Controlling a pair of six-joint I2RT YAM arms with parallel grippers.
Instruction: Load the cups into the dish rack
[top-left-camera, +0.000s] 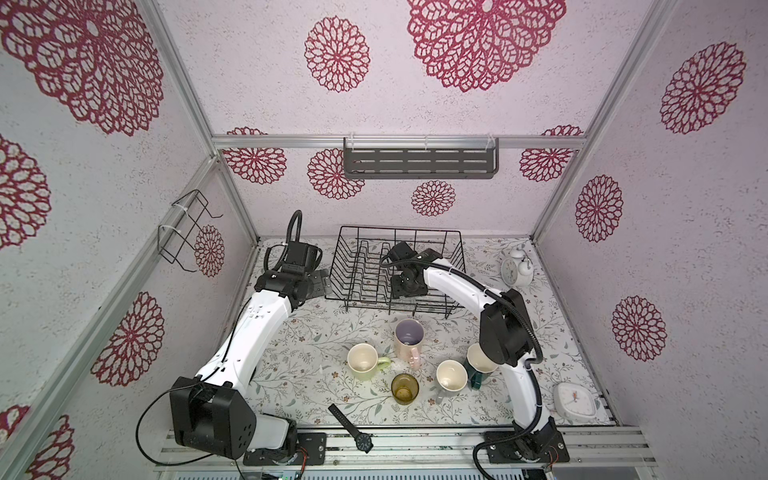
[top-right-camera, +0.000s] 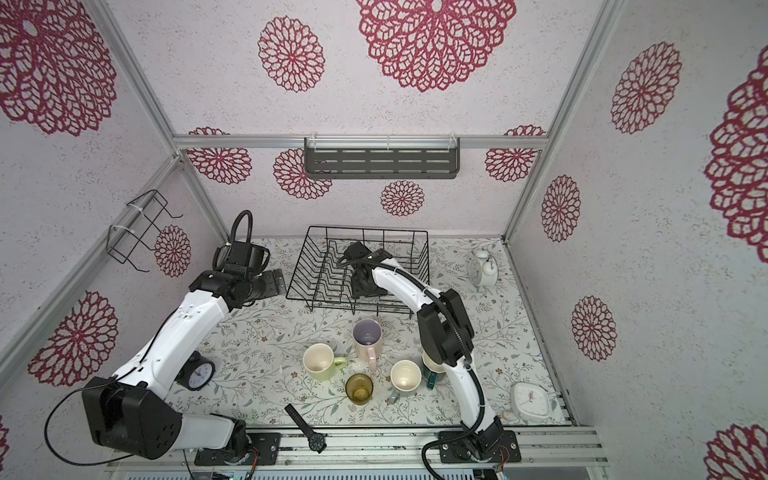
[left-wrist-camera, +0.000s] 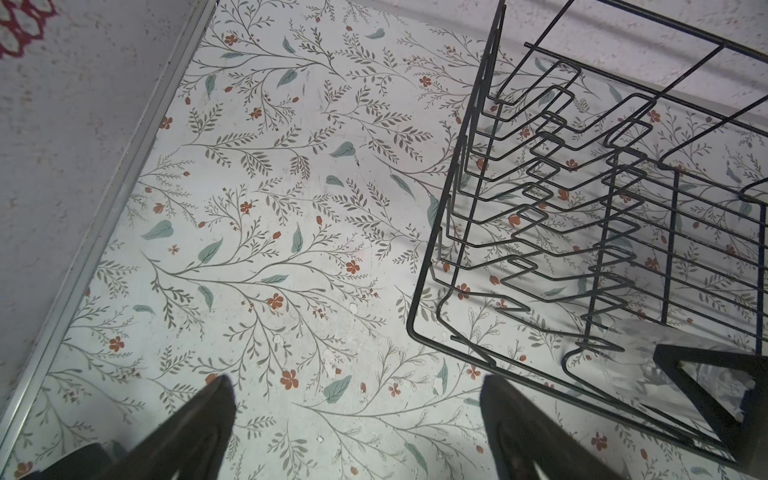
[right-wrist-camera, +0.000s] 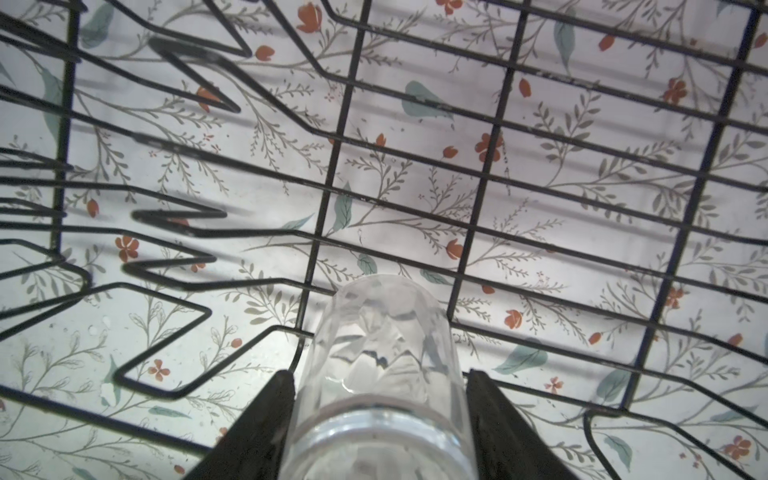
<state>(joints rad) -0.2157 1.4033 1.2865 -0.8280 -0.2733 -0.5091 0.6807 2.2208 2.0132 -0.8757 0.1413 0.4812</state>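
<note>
The clear glass (right-wrist-camera: 380, 332) stands on the dish rack's (top-left-camera: 399, 239) near wire floor, the right hand (right-wrist-camera: 379, 372) flanking it — clamped or not I cannot tell — so an uneven let-go could topple it on the wires; the left hand (left-wrist-camera: 356, 379) hangs spread, empty.

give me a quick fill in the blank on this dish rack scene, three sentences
1. The right gripper reaches into the dish rack with a clear ____ between its fingers.
2. Outside the rack, ____ cups stand upright on the table.
3. The left gripper hovers beside the rack, open and ____.
Missing words: glass; five; empty.
</note>
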